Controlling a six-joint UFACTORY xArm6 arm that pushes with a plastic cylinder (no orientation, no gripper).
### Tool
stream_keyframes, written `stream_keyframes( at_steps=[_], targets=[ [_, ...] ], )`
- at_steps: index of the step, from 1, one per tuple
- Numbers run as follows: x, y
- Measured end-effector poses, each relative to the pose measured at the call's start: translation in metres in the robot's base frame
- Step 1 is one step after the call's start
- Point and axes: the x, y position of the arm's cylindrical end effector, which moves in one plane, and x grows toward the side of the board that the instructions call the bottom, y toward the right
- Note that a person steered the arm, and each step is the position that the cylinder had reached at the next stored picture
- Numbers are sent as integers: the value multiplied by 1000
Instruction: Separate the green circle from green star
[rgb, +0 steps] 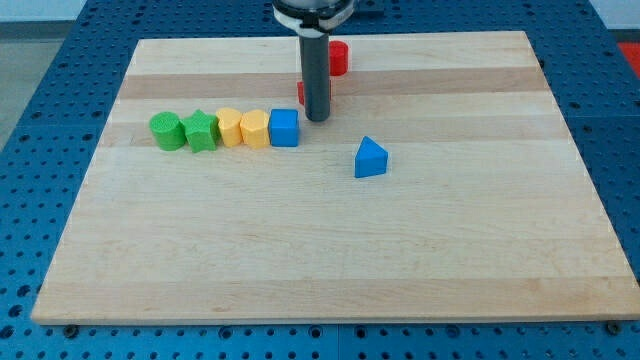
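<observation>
The green circle (165, 131) and the green star (201, 130) stand side by side, touching, at the left end of a row of blocks on the wooden board (330, 250). The row continues to the right with a yellow block (230, 127), a second yellow block (255, 128) and a blue cube (285, 128). My tip (318, 119) is just right of the blue cube and far right of the two green blocks.
A blue triangle (370, 158) lies alone right of centre. One red block (338, 57) sits near the view's top. Another red block (302, 93) is mostly hidden behind my rod. The board rests on a blue perforated table (40, 150).
</observation>
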Motion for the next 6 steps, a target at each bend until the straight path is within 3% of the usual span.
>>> stream_keyframes(
  at_steps=[3, 4, 6],
  targets=[
    [-57, 0],
    [-52, 0],
    [21, 8]
  ],
)
